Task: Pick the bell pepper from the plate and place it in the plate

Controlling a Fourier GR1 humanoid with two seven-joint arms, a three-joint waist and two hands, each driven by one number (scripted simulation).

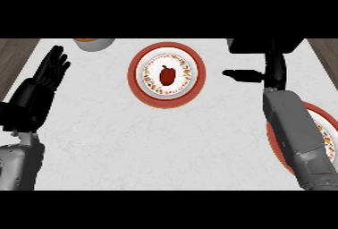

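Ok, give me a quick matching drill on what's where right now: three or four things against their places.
Things:
1. pepper
2. left robot hand
3. second plate
4. bowl

Places:
A. far edge, partly cut off
B. on the middle plate
C. partly under the right forearm
D. open, resting at the left

Pairs: 1-B, 2-D, 3-C, 4-A

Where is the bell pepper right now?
In the head view, the bell pepper lies at the centre of the red-rimmed plate, upper middle of the counter, left of the right hand.
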